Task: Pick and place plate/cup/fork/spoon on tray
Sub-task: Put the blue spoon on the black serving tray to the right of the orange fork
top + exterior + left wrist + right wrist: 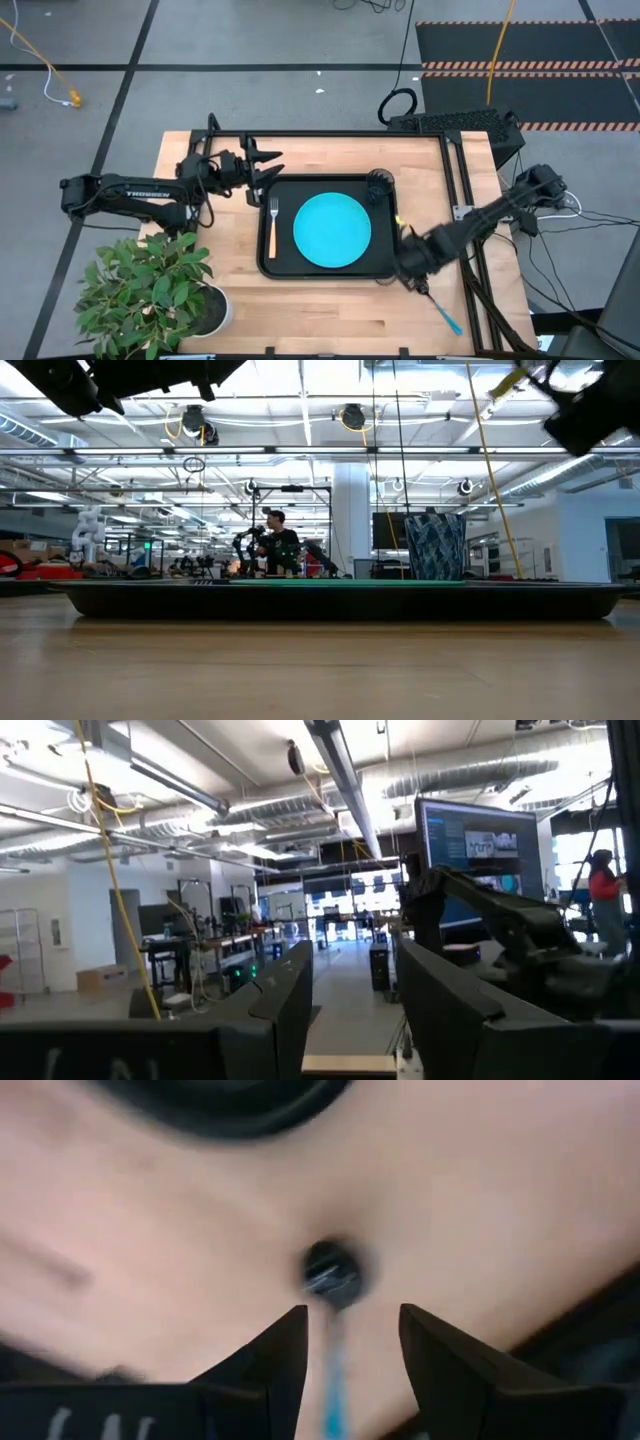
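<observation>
Right gripper (350, 1342) hangs over the spoon (332, 1280), fingers parted, blue handle between them; grip not confirmed. Spoon lies on table at tray's (300, 264) 4 o'clock. Plate (332, 230), fork (272, 226), cup (379, 184) on tray. Left gripper (268, 164) parted, empty, at tray's 11 o'clock.

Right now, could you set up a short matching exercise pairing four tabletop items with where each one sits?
Things:
1. plate
2. fork
3. cup
4. spoon

Places:
A. on the bare wood outside the tray, by the right gripper
B. in the tray's far right corner
C. in the tray's middle
D. in the tray, along its left side

Pairs: 1-C, 2-D, 3-B, 4-A
</observation>
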